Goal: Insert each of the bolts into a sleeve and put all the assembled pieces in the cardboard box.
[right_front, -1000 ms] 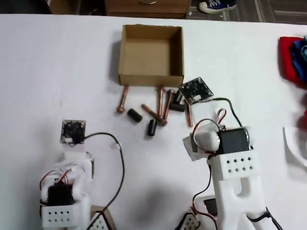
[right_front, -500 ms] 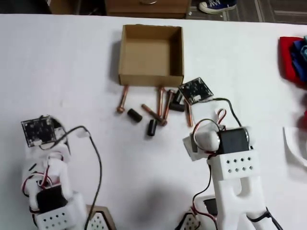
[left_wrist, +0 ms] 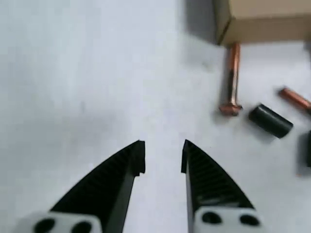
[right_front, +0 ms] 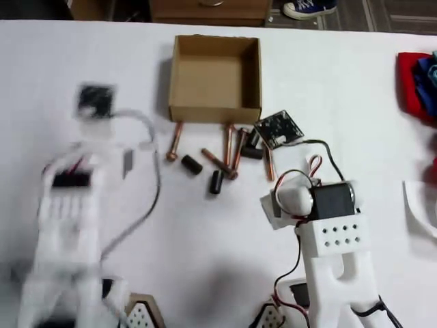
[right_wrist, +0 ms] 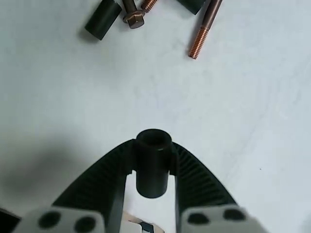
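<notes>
The cardboard box stands open at the back centre. Several copper bolts and black sleeves lie scattered just in front of it. My right gripper is shut on an upright black sleeve above bare table, short of a loose sleeve and a threaded bolt. My left gripper is open with a narrow gap and holds nothing. It hangs over bare table beside a bolt, a sleeve and the box corner. The left arm is blurred.
A red cloth lies at the right edge, with a white object below it. The right arm's body stands at the front right. Bare tabletop spreads to the left of the box.
The left arm swung to the left, then stretched toward the far side, level with the box's left side. The right arm and the sleeve it holds stayed put.
</notes>
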Robot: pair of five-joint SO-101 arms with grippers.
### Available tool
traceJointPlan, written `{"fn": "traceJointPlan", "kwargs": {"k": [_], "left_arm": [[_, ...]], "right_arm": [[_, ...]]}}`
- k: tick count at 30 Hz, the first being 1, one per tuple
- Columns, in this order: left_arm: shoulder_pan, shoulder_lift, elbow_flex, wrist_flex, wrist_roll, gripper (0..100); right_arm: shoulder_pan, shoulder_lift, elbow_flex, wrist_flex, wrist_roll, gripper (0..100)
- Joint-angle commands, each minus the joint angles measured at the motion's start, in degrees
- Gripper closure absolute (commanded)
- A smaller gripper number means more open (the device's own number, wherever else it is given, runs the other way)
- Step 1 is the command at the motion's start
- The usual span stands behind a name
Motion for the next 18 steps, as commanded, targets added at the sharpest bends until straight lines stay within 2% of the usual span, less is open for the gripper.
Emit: {"fn": "traceJointPlan", "kwargs": {"k": [1,4,10,15,18], "left_arm": [[5.10,27.25,-27.91,14.68,4.84,85],[5.54,41.14,-43.82,22.24,8.70,85],[7.21,61.89,-69.32,34.46,8.53,85],[10.73,72.62,-86.11,42.81,8.53,85],[12.84,76.31,-90.95,43.52,8.70,85]], "right_arm": [[0.57,-1.98,-0.26,-0.92,-0.09,97.8],[1.19,-2.15,-0.26,-0.92,-0.09,97.8],[5.67,-1.98,-0.26,-0.92,0.44,97.8],[6.99,-1.80,-0.26,-0.92,3.16,97.8],[7.69,-1.80,-0.26,-0.92,3.60,97.8]]}}
